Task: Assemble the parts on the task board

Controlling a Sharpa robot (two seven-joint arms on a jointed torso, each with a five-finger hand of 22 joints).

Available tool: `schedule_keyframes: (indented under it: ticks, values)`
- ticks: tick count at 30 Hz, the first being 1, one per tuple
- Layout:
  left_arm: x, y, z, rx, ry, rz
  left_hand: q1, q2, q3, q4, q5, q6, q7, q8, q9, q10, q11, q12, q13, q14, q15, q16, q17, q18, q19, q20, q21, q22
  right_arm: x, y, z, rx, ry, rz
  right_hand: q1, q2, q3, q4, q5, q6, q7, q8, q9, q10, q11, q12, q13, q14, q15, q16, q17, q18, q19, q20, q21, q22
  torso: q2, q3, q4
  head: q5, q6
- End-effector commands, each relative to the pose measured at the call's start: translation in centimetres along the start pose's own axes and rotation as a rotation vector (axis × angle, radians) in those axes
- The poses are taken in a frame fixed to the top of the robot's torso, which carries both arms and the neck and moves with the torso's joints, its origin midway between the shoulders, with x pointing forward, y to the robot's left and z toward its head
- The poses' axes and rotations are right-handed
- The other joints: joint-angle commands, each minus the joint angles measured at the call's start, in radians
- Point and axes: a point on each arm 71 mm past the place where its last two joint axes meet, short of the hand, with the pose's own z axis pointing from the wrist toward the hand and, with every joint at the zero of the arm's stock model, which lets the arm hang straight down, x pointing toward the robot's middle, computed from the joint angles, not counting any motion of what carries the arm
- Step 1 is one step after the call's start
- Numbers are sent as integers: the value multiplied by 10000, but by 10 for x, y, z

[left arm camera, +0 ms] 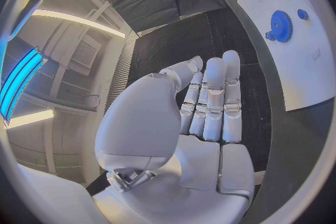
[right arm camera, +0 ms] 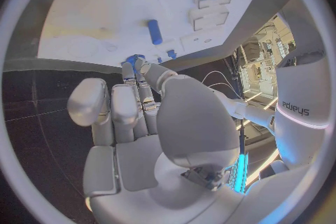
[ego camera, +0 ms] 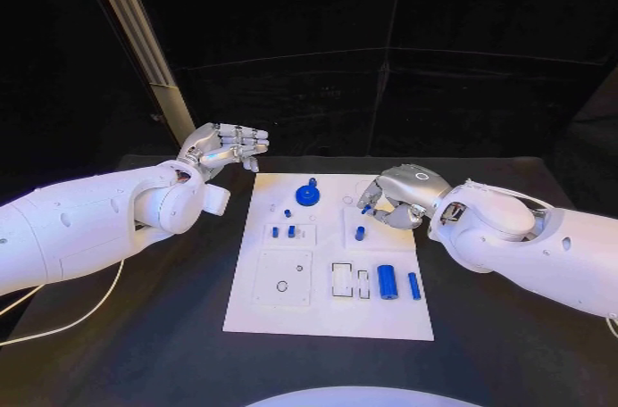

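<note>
My right hand (ego camera: 393,202) pinches a small blue peg (ego camera: 367,208) above the task board (ego camera: 322,313), left hand (ego camera: 227,148) curled empty off-board; I fear a tilted peg jamming or dropping.

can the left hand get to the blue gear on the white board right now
Probably yes. The left hand hangs off the board's far left corner with nothing in it, fingers curled, and the blue gear sits close by on the task board. Nothing stands between them; the right hand is over the board's other side.
</note>
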Motion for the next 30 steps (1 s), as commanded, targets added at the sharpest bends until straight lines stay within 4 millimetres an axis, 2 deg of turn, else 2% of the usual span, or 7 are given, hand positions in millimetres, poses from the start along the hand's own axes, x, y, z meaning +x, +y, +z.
schedule_keyframes:
  ticks: [1,9,15,18,20,24,30]
  values:
    - [2,-1,1,69,49,-61,-65,37,-10,-41,-17,-58,0,21,-16,-71,-13,39,-10,24,-4,53,-11,146,26,29,58,11,-5,18,6,-570,-447,720,8,-60,60,15,53,23,80,-41,-15,85,7,-35,9,259,-1,49,17,-110,-70,30,35,14,5,-3,-4,95,-56]
    - [8,-1,2,58,201,-120,-72,44,-12,-37,-17,-62,4,23,-15,-80,-9,45,-10,17,1,54,-16,145,22,32,55,10,3,54,29,-1416,79,1058,-22,-51,94,18,76,12,95,-63,-22,72,22,-67,9,249,10,37,-19,-103,-100,38,33,-8,16,-38,50,230,-180]
    - [13,-2,4,48,280,-144,-73,67,-7,-35,-13,-59,6,32,-12,-88,-8,58,-9,10,5,58,-23,145,16,36,52,9,26,77,42,-1941,864,1219,-56,-72,102,13,89,-23,112,-97,-33,38,38,-108,4,246,23,54,-13,-103,-118,49,50,5,-1,-58,45,359,-258]
    - [15,-2,5,58,338,-163,-73,67,-7,-35,-13,-59,6,33,-12,-89,-8,58,-9,9,5,58,-23,145,16,36,52,9,39,85,43,-2071,1268,1265,-60,-70,104,13,93,-26,114,-100,-34,34,41,-114,4,246,25,57,-11,-104,-119,50,57,14,-2,-39,63,382,-286]
    - [17,-2,5,65,373,-174,-72,69,-6,-36,-13,-58,6,34,-11,-90,-7,60,-9,9,5,58,-24,146,16,36,52,9,48,90,44,-2136,1578,1248,-61,-69,105,13,93,-27,115,-101,-35,34,41,-115,4,247,26,63,-4,-105,-120,51,59,17,0,-48,74,395,-299]
    - [18,-3,6,70,410,-187,-73,69,-7,-36,-13,-60,8,35,-11,-93,-6,62,-9,8,5,60,-25,145,15,37,52,9,58,94,46,-2166,1823,1191,-61,-69,105,13,93,-27,115,-101,-35,34,41,-115,4,247,26,63,-4,-105,-120,51,59,17,11,-29,23,490,-325]
    - [20,-3,6,70,454,-201,-73,69,-7,-36,-13,-60,8,35,-11,-93,-6,62,-9,8,5,60,-25,145,15,37,52,9,66,97,48,-2256,1966,1135,-68,-69,106,14,92,-30,118,-106,-36,31,44,-122,4,244,28,53,-21,-103,-127,53,56,8,10,-21,32,527,-357]
